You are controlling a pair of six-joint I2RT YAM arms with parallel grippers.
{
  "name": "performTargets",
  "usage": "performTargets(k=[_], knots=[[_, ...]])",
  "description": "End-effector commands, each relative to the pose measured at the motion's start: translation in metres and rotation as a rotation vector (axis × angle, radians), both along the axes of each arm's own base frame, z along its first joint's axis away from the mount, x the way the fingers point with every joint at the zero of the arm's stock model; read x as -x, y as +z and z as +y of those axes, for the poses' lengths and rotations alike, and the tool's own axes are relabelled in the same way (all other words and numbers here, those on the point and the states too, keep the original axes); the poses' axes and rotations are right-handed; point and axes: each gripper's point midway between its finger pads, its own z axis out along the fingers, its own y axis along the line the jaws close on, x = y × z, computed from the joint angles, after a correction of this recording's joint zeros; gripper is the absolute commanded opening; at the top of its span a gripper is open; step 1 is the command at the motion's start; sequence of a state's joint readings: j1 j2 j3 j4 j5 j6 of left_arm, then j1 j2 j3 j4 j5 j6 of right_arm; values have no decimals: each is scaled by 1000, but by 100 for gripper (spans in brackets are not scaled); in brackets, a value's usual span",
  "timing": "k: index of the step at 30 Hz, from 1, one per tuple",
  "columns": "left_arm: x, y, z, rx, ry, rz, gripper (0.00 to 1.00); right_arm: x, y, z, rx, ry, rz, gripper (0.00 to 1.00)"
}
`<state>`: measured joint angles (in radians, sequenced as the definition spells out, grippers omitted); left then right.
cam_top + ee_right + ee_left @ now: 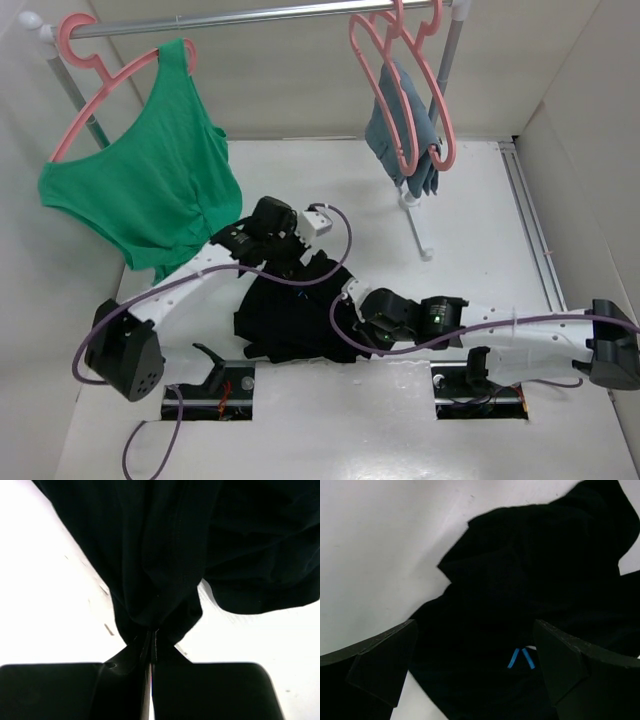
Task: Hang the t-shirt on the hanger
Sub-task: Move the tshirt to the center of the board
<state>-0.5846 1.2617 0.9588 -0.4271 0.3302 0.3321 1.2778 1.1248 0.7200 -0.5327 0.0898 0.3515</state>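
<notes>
The black t-shirt (285,320) lies crumpled on the white table between the two arms. My left gripper (288,262) hovers open over its far edge. In the left wrist view the fingers (380,665) stand wide apart above the cloth (520,580), and a small blue mark (520,657) shows between them. My right gripper (350,312) is shut on a bunched fold at the shirt's right side. The right wrist view shows the fabric (160,555) pinched at the fingertips (151,642). The pink hanger (441,105) hangs bare at the right end of the rail.
A green top (150,190) hangs on a pink hanger at the rail's (250,15) left end. A grey-blue garment (385,125) hangs on another pink hanger beside the bare one. The rack's post and foot (415,215) stand behind the shirt. White walls enclose the table.
</notes>
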Motion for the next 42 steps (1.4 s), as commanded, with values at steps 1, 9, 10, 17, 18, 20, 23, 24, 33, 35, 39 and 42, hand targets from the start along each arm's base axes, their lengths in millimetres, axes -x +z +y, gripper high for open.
performTargets(k=[1, 9, 10, 17, 18, 20, 23, 24, 33, 35, 39, 42], knots=[[3, -1, -20, 40, -39, 36, 100, -2, 12, 14, -116, -70, 6, 0], [-22, -2, -57, 87, -11, 23, 98, -1, 17, 10, -195, -113, 9, 0], [-19, -8, -60, 77, -21, 35, 98, -1, 19, 8, -195, -113, 9, 0], [2, -62, -58, -33, -94, 166, 61, -9, 30, 1, -188, -149, -33, 0], [4, -63, -56, -46, -105, 168, 53, -8, 30, -2, -185, -149, -32, 0], [6, -66, -54, -64, -115, 180, 31, -10, 34, -2, -186, -157, -42, 0], [-1, -42, -56, -32, -100, 128, 0, -16, 37, -3, -182, -179, -67, 0], [-9, -30, -54, -17, -81, 96, 0, -19, 45, -2, -188, -180, -84, 0], [-101, 165, 4, 139, 228, -385, 0, -102, 127, -17, -41, -336, -463, 0], [-104, 217, 22, 184, 270, -494, 0, -129, 162, -19, -35, -376, -535, 0], [-89, 259, 41, 191, 275, -572, 0, -151, 209, -18, -63, -387, -623, 0], [-68, 237, 52, 139, 260, -521, 0, -149, 209, -12, -77, -347, -617, 0]])
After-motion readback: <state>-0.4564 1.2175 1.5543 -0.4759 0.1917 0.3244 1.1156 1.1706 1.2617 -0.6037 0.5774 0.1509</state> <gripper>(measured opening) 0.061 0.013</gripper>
